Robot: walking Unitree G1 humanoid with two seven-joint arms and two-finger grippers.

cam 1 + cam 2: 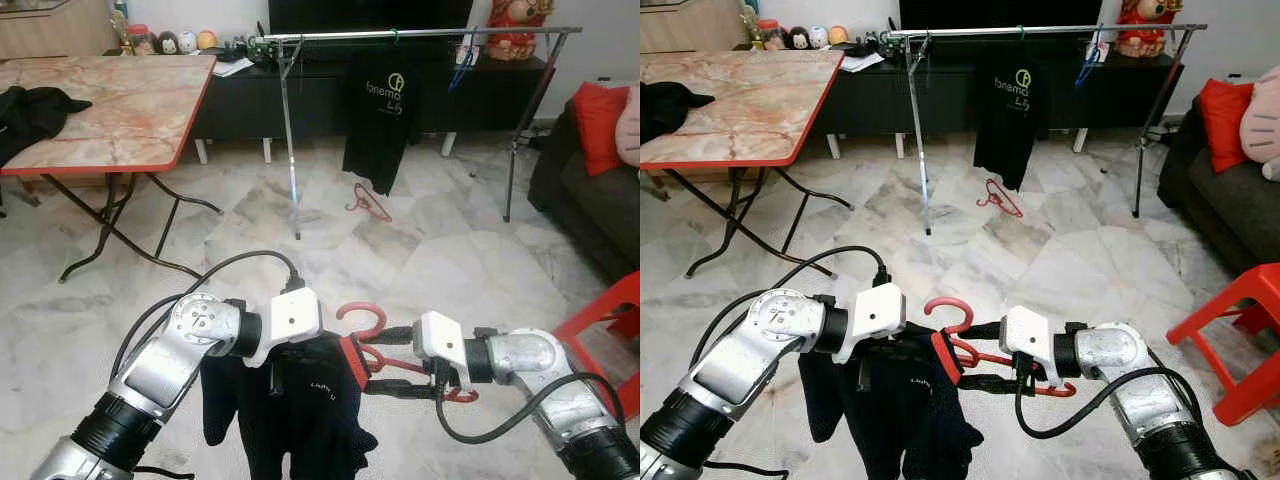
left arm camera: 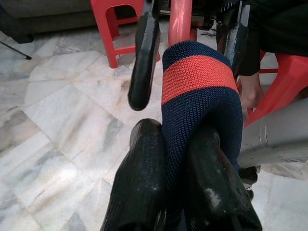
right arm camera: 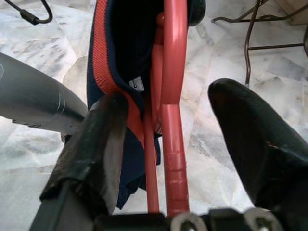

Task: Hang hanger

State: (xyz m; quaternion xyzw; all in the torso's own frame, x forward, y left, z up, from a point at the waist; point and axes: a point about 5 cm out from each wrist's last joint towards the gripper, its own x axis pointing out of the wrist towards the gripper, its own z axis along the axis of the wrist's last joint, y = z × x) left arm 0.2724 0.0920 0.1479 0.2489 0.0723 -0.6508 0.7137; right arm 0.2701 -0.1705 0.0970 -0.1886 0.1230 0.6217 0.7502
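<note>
The hanger (image 3: pixel 172 96) is smooth, glossy red plastic; the garment (image 2: pixel 199 91) on it is ribbed knit cloth, navy with a red band. The floor (image 1: pixel 420 250) is polished marble-look tile, the clothes rail (image 1: pixel 420 33) bright metal. The left gripper (image 2: pixel 175 187) fingers are matt black with a slightly rough surface.

Two silver metallic arms are seen, each built of rounded cylindrical segments with black ribbed collars near the lower end. A round joint cap with small screws is fitted on the left arm. White boxy wrist housings are mounted ahead of black rings. Black cables are looped from each wrist back along the forearm. Left gripper (image 1: pixel 352 362) and right gripper (image 1: pixel 372 362): two long black fingers each, glossy, rounded at the tips, surfaces scuffed. Screw heads are visible at the right finger base.
</note>
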